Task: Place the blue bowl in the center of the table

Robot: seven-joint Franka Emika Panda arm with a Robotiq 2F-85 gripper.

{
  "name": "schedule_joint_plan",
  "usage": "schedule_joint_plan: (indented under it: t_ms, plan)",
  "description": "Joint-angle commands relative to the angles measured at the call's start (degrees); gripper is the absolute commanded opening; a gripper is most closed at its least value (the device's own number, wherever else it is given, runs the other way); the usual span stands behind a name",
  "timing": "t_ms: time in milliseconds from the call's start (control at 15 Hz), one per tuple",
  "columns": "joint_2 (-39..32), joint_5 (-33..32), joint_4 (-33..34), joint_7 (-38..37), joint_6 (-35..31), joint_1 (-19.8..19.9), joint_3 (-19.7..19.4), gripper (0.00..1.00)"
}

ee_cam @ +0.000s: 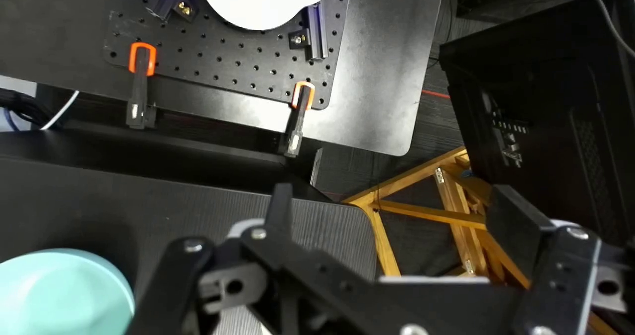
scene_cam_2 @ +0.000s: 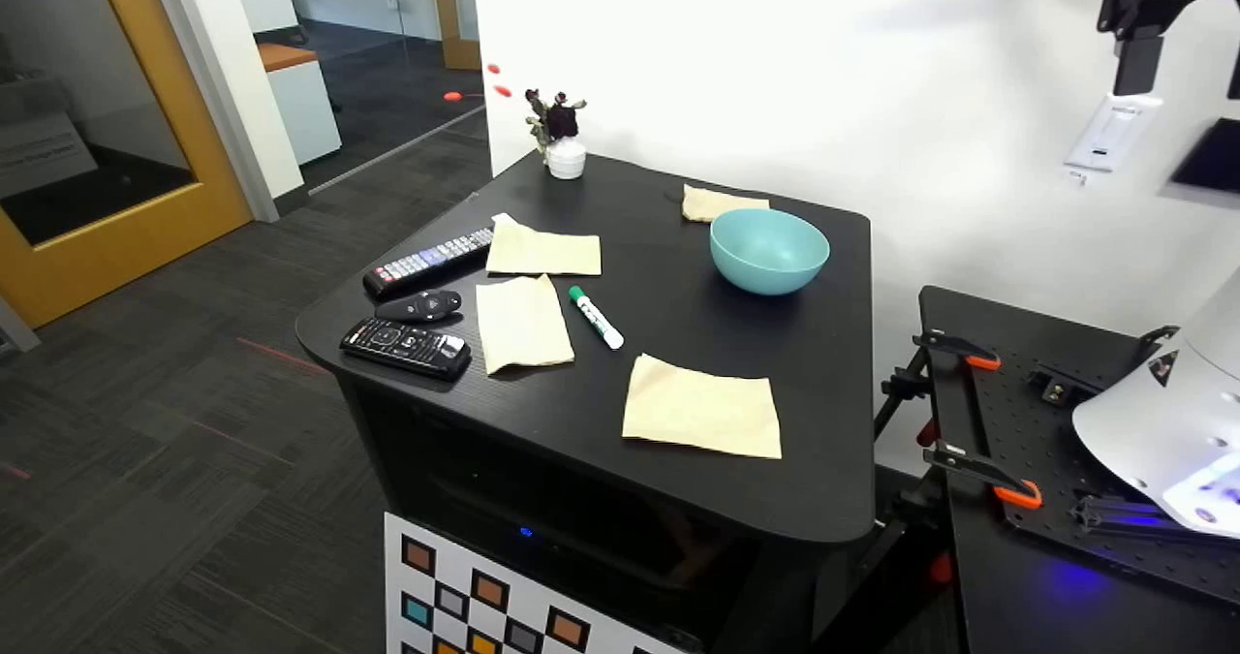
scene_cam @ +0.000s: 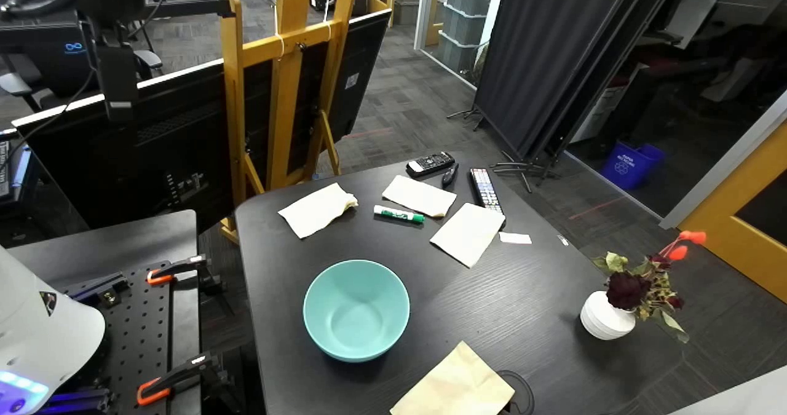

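Both exterior views — blue bowl (scene_cam: 356,316) on table (scene_cam: 473,301), flowers (scene_cam: 628,290) in vase (scene_cam: 604,318)

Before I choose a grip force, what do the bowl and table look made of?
The blue bowl looks like smooth, satin plastic, given its soft highlights, though ceramic is possible. The table seems low-sheen laminate or stained wood, with fine grain streaks.

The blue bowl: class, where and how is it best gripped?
Probably the rim of the blue bowl, on the side facing the robot's base. The open gripper could come from above, one finger inside, one outside: the bowl stands upright, its mouth facing up and seemingly too wide to span.
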State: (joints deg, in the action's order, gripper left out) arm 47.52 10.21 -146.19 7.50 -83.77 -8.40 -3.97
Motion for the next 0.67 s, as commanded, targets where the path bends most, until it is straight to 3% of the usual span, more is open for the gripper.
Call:
schedule_joint_plan:
  t_ms: [0,333,600]
  plan:
    - [-0.19,-0.15,-0.97,0.11,-2.54,3.23,1.11,1.00]
    - [-1.32,-1.41,-3.87,-0.60,-11.09,6.92,0.67,1.00]
    - [-2.80,-3.18,-8.21,-2.12,-22.16,9.49,1.19,1.00]
